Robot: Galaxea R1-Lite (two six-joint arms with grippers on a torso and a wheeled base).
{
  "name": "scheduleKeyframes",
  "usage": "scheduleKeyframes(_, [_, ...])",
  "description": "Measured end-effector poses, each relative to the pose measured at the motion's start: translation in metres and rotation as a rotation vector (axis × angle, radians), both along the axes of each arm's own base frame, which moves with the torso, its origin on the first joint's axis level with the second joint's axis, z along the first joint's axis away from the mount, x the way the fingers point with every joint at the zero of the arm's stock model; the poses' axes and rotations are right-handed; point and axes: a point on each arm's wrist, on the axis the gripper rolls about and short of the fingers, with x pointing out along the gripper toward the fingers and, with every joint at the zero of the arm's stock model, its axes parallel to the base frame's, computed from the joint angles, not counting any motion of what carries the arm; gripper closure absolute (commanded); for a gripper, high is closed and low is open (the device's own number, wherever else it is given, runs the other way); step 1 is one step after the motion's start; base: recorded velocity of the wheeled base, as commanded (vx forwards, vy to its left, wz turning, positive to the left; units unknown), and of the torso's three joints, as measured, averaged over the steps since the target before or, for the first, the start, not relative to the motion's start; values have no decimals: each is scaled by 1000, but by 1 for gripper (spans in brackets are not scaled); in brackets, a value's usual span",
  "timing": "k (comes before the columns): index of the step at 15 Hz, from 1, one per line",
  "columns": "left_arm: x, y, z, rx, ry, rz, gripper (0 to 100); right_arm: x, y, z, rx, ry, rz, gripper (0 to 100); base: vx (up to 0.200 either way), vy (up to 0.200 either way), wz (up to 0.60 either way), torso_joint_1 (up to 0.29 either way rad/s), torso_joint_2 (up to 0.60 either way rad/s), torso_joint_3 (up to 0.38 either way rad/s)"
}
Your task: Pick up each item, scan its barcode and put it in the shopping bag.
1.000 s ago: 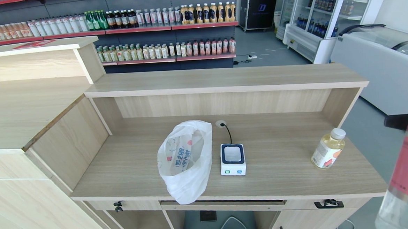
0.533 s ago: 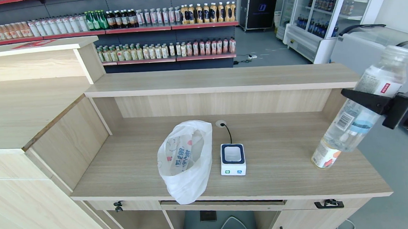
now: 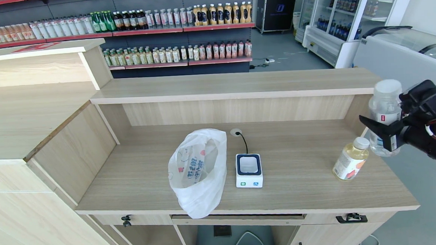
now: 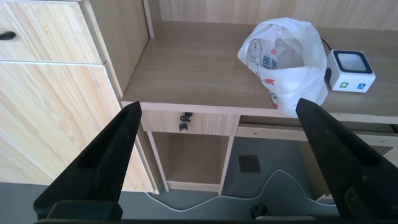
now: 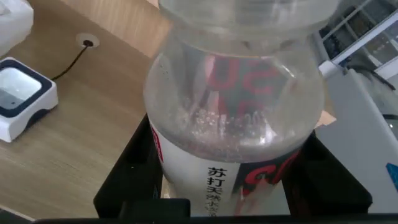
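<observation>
My right gripper [image 3: 387, 133] is shut on a clear water bottle [image 3: 384, 110] with a white cap and a red and white label, held upright just off the counter's right end. In the right wrist view the bottle [image 5: 236, 124] sits between the black fingers [image 5: 130, 177]. A yellow drink bottle [image 3: 350, 159] stands on the counter just left of it. The white scanner [image 3: 248, 170] with its dark blue frame lies mid-counter, also seen as scanner [image 5: 22, 96]. Left of it the white shopping bag [image 3: 198, 172] gapes open. My left gripper [image 4: 217, 165] is open, high in front of the counter's left part.
The wooden counter [image 3: 300, 193] has a raised back ledge [image 3: 238, 85] and a slanted side wall [image 3: 74, 152] on the left. A black cable runs from the scanner to a grommet [image 3: 236, 132]. Bare counter lies between the scanner and the yellow bottle.
The right gripper carried the water bottle from close by the camera at the right edge away toward the counter's right end. The bottle went from tilted to upright. Nothing on the counter moved.
</observation>
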Motion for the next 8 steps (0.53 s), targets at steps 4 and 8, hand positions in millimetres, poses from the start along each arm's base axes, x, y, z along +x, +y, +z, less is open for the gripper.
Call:
scheduleKeyframes(4, [0, 0, 0, 0, 0, 0, 0, 11, -1, -8, -212, -89, -2, 100, 0, 0, 0, 0, 0, 0])
scheduleKeyframes(8, [0, 0, 0, 0, 1, 0, 0, 19, 6, -10, -384, -215, 119, 100, 0, 0, 450, -69, 130, 65])
